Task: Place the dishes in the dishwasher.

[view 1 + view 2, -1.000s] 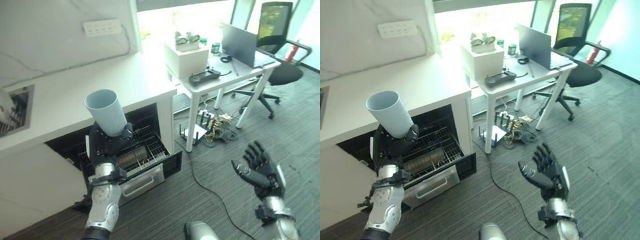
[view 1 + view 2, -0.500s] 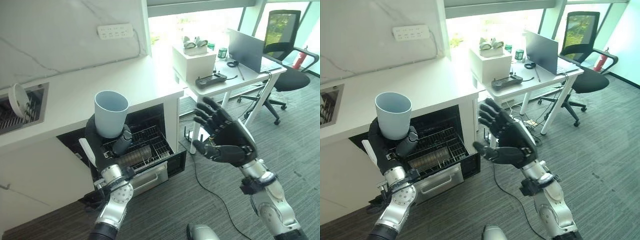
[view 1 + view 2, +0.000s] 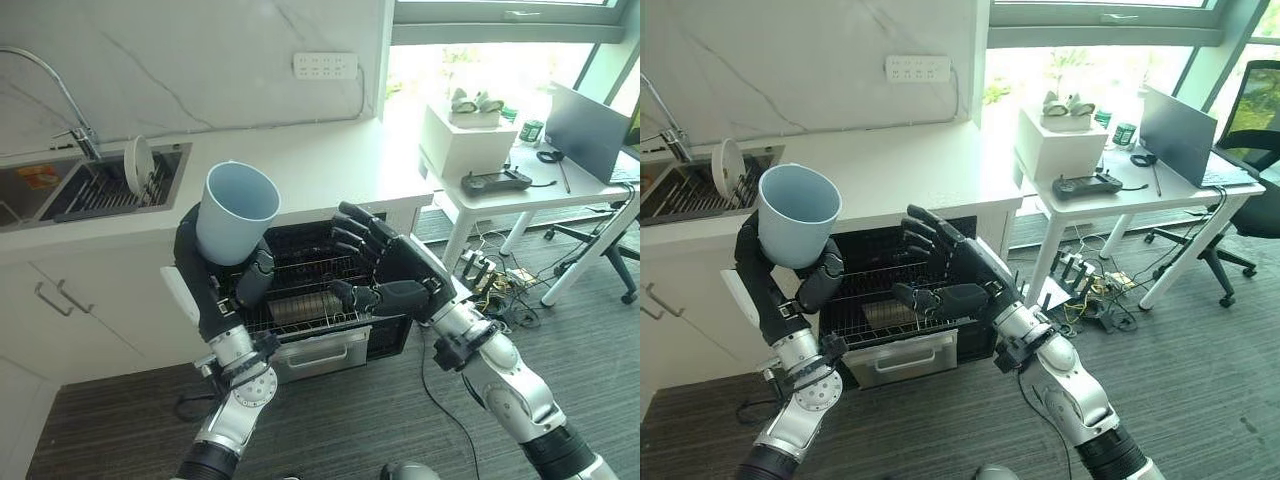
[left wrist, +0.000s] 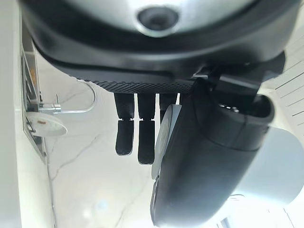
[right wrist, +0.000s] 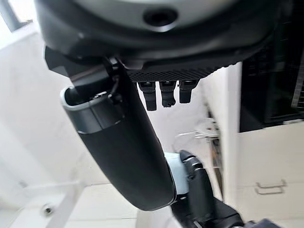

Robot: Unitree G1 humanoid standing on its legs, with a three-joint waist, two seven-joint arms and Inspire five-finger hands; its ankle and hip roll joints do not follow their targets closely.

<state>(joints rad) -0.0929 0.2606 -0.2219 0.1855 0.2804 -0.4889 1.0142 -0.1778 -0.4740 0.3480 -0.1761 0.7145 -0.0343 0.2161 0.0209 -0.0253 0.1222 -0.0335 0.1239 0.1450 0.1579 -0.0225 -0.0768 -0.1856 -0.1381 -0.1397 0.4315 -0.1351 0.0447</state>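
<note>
Dishwasher (image 3: 330, 300) under the white counter (image 3: 330, 165) stands open, its wire rack (image 3: 300, 285) pulled out with a dark ribbed cylinder (image 3: 300, 308) lying in it; the rack's back half is lost in shadow. In the left eye view, the left hand (image 3: 215, 280) holds a pale blue cup (image 3: 235, 212) upright above and in front of the dishwasher's left side, thumb curled round its base, which the fingers hide. The right hand (image 3: 395, 275) hangs before the dishwasher's right side, fingers spread straight, holding nothing.

From the right eye view, a white plate (image 3: 727, 163) stands on edge in the sink rack (image 3: 690, 190), left of the dishwasher and up on the counter; a faucet (image 3: 665, 125) is cut off at the frame edge. Right of the dishwasher stands a white desk (image 3: 1140, 175).

In the left wrist view, the thumb presses the cup's wall, mostly cut off.

In the right wrist view, straight fingers (image 5: 161, 95) reach out, the cup partly hidden behind the thumb.
</note>
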